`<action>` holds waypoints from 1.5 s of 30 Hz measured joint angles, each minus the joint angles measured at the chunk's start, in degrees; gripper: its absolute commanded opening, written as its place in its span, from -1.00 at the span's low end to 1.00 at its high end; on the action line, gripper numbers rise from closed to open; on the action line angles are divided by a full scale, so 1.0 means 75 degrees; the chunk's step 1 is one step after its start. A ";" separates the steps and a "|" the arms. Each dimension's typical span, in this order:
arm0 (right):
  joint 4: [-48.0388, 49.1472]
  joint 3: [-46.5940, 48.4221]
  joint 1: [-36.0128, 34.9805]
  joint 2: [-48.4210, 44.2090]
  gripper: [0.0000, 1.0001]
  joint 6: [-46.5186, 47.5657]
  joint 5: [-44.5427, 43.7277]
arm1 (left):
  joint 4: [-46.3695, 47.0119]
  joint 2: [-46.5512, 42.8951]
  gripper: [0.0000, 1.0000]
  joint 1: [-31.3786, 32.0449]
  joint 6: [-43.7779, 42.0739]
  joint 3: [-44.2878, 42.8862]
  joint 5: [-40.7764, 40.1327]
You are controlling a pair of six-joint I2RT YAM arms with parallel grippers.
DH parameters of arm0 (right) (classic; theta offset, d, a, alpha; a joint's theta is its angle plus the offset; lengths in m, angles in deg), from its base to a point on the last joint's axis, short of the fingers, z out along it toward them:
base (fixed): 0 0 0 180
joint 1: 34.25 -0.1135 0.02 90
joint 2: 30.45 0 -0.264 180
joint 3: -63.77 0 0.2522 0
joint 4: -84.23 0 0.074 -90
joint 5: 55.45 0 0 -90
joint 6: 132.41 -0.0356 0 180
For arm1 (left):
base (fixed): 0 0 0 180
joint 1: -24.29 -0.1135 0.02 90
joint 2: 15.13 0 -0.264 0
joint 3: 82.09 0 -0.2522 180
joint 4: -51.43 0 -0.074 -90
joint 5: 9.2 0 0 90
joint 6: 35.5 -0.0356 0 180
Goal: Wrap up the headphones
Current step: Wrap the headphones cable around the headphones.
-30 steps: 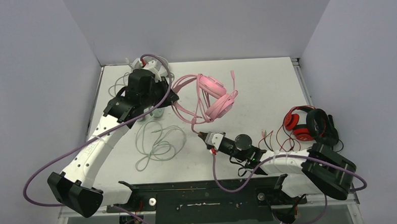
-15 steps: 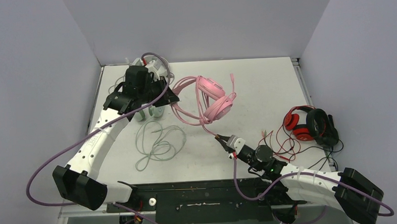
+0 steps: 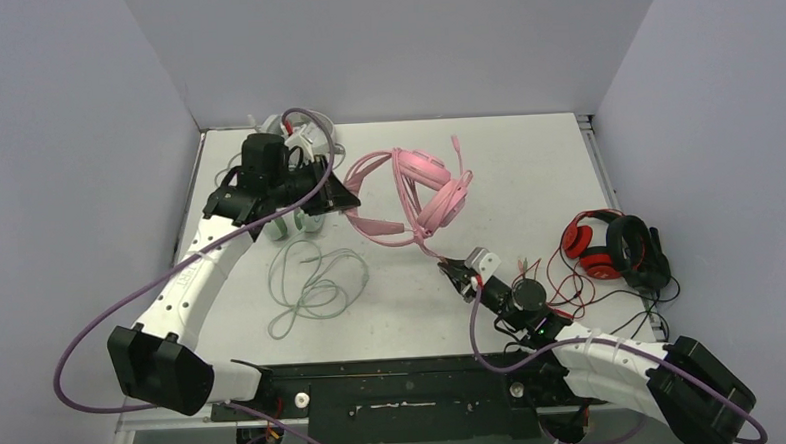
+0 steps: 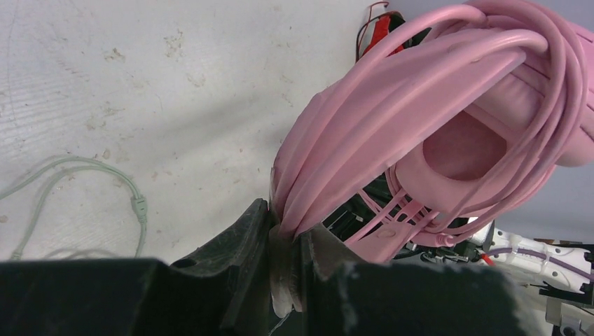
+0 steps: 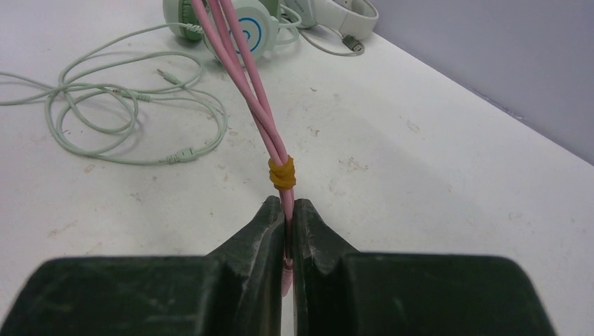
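Two grips on pink headphones [image 3: 432, 185], left hand [image 4: 284, 227] clamping looped cable [image 4: 392, 91], right hand [image 5: 288, 224] pinching cable end [image 5: 286, 192]

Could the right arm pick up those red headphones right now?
Probably not yet: the right gripper is shut on the pink cable. The red headphones lie nearby with nothing between, so likely reachable once it lets go.

The surface [image 3: 536, 156] is carrying a looped mint cable [image 5: 183, 155] left (headset [image 5: 249, 31] lying farther back) and red headphones [image 3: 610, 248] right.

top: overhead, far | wrists: close, past jaws | shared: pink cable [image 5: 262, 112]
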 measured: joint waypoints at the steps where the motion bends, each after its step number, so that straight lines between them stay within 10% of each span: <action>1: 0.0009 0.0000 0.0047 0.0079 -0.95 -0.0105 0.0029 | 0.0058 0.0000 -1.00 -0.0026 0.0003 0.0093 0.0079; 13: -0.0991 0.0146 0.0090 0.0274 -1.00 -0.0242 0.0679 | 0.0128 0.0064 -1.00 0.0618 -0.0880 0.1099 0.0405; 23: -0.1734 0.0076 -0.1492 0.0041 -0.76 0.0784 -0.1058 | -0.0466 0.1358 -1.00 0.1209 -0.1891 0.1192 0.0294; 45: -0.2119 0.0291 -0.1591 0.0052 0.34 -0.1408 -0.2792 | -0.0746 0.1623 -1.00 0.0790 -0.1276 0.0918 0.0169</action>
